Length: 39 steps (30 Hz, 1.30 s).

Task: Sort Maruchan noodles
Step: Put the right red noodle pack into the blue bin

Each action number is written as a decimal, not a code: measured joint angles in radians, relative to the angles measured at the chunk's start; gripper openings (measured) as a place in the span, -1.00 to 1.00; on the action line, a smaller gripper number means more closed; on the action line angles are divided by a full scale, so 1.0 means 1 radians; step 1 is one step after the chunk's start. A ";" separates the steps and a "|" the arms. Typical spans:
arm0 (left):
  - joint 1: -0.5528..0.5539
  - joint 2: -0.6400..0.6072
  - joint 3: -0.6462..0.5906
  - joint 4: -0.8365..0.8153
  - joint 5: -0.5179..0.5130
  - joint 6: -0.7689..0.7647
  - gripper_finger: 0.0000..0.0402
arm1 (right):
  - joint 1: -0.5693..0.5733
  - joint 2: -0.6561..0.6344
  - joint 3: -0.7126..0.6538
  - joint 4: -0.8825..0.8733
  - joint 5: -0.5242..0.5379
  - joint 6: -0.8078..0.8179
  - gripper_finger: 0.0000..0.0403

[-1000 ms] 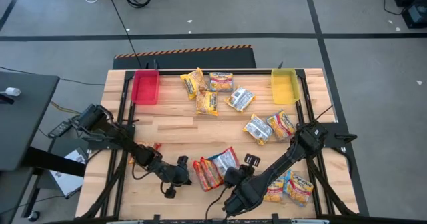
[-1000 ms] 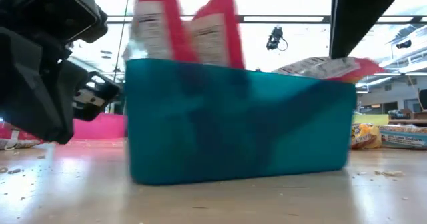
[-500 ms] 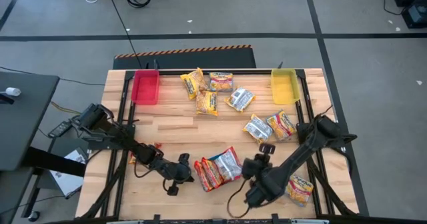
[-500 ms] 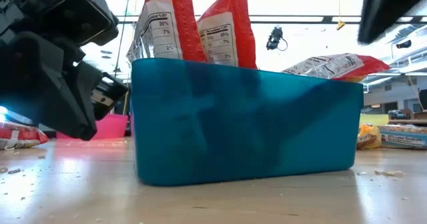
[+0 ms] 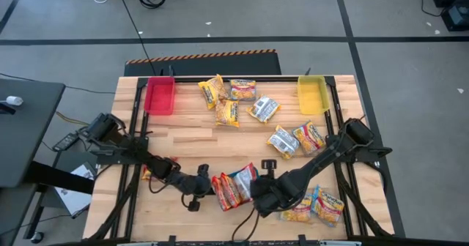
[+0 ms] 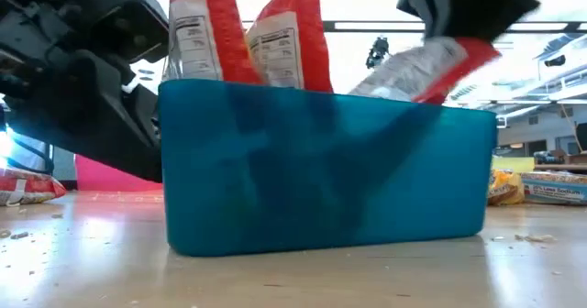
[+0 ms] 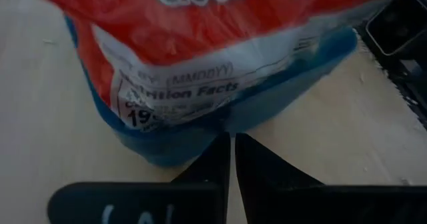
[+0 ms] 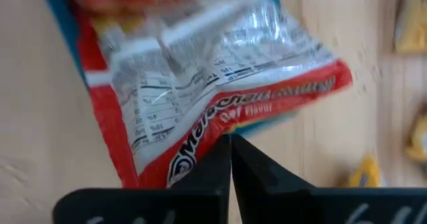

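Observation:
A teal bin [image 6: 321, 180] stands near the table's near edge, with red-orange Maruchan packets [image 5: 229, 191] upright inside it. Another red-trimmed packet [image 6: 417, 65] leans over the bin's right rim, printed back up. My left gripper [image 5: 207, 189] is shut, slanting down at the bin's left side. My right gripper [image 5: 258, 189] is shut too, at the leaning packet from the right. More yellow-orange packets lie flat at the table's far middle [image 5: 231, 99], right [image 5: 293, 140] and near right [image 5: 322, 206]. My left gripper [image 7: 232, 136] has its shut fingertips against the low part of the teal bin's left wall [image 7: 200, 141], coming slanted down from the table's left. The bin rests flat on the table. My right gripper [image 8: 231, 139] sets its shut fingertips against the red edge [image 8: 207, 147] of the leaning packet, coming from the table's right and somewhat above. The packet slants over the bin's rim, its lower part inside the bin.
A red bin [image 5: 160, 96] sits at the far left corner and a yellow bin [image 5: 313, 94] at the far right corner. One packet [image 6: 23, 187] lies by the left arm. Bare wood stretches across the table's middle between the far packets and the teal bin.
My right gripper swung away toward the table's right, then came back to the bin and met the leaning packet, which now tips steeper. My left gripper crept toward the bin and the bin shifted slightly on the table.

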 joint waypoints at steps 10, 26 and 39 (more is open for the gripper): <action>0.057 0.000 -0.001 0.034 -0.003 0.051 -0.85 | -0.018 0.000 -0.047 0.408 -0.050 -0.110 -0.92; 0.057 -0.026 0.000 0.014 0.045 0.009 -0.85 | -0.031 0.002 -0.063 0.440 -0.028 -0.108 -0.92; 0.034 -0.100 0.001 -0.008 0.077 0.053 -0.85 | -0.022 -0.006 -0.081 0.502 -0.006 -0.120 -0.93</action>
